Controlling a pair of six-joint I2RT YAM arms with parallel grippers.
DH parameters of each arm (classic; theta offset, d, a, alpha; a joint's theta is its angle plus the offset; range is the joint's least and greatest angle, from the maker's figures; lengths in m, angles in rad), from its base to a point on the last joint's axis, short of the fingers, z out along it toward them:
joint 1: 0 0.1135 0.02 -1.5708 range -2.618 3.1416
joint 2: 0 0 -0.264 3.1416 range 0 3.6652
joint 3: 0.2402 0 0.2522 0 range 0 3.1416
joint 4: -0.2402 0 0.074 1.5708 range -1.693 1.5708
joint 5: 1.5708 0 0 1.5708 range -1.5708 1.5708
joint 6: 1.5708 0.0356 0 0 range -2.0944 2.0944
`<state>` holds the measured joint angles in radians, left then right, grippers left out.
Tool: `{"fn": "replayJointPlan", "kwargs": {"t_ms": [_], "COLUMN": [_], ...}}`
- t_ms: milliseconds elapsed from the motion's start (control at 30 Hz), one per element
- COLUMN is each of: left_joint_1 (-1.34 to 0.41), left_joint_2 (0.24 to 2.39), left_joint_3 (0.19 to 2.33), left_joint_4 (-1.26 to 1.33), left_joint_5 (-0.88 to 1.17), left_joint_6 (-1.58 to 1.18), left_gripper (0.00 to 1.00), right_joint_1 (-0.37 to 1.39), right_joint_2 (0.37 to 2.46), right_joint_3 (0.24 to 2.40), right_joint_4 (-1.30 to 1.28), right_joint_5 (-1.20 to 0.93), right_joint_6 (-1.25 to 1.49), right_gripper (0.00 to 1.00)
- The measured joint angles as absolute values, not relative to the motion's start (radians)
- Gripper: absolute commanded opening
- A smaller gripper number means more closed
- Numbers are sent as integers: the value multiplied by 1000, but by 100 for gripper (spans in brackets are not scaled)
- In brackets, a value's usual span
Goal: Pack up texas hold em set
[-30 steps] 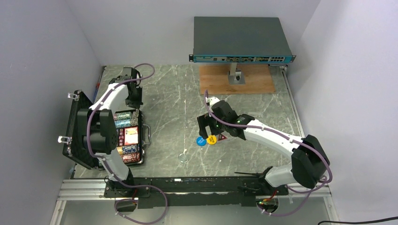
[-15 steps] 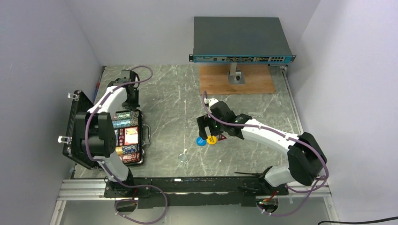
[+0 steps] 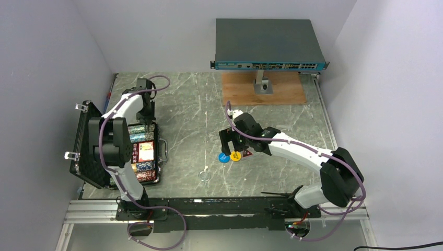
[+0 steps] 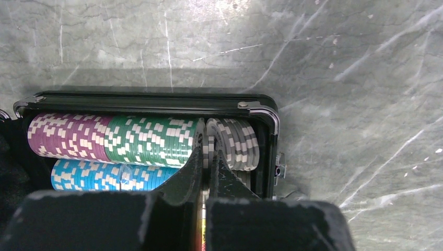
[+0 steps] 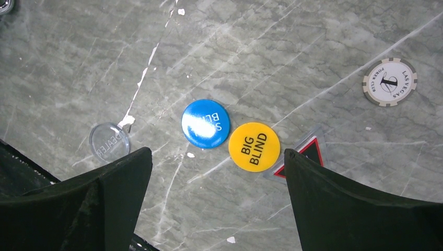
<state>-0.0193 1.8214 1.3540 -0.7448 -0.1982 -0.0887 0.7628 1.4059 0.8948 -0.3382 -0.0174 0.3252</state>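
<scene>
Currently, left pincer (image 4: 206,146) sits pressed together among chips (image 4: 151,141) in briefcase (image 4: 156,99); right pincer (image 5: 217,157) hangs spread above blue disc (image 5: 205,124), yellow disc (image 5: 254,147).

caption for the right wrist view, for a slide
Open right pincer above the blue disc and yellow disc on the marble table, red triangular token beside them.

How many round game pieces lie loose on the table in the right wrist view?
4: a clear dealer button at left, a blue disc and yellow disc side by side in the middle, a grey-edged chip at upper right. Others may be hidden or cut off.
</scene>
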Motion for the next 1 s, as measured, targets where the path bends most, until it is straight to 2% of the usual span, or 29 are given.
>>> {"fn": "replayJointPlan", "kwargs": {"t_ms": [67, 133, 533, 700, 833, 1000], "left_joint_1": [-11, -6, -1, -8, -23, -35], "left_joint_2": [1826, 1828, 1828, 1828, 1828, 1835], "left_joint_3": [1356, 1357, 1362, 1362, 1362, 1365], "left_joint_4": [-746, -746, -742, -740, -739, -739], "left_joint_5": [-197, -186, -148, -138, -146, -162], "left_joint_6": [-89, -91, -94, -99, -99, -99], "left_gripper": [3, 14, 53, 59, 55, 56], "right_joint_1": [763, 763, 763, 763, 763, 763], "right_joint_2": [1406, 1406, 1407, 1414, 1425, 1427], "right_joint_3": [895, 895, 894, 894, 894, 891], "right_joint_4": [-339, -339, -334, -327, -322, -319], "right_joint_5": [-17, -19, -36, -44, -54, -59], "right_joint_6": [326, 326, 349, 356, 361, 364], "right_gripper": [97, 97, 97, 96, 96, 96]}}
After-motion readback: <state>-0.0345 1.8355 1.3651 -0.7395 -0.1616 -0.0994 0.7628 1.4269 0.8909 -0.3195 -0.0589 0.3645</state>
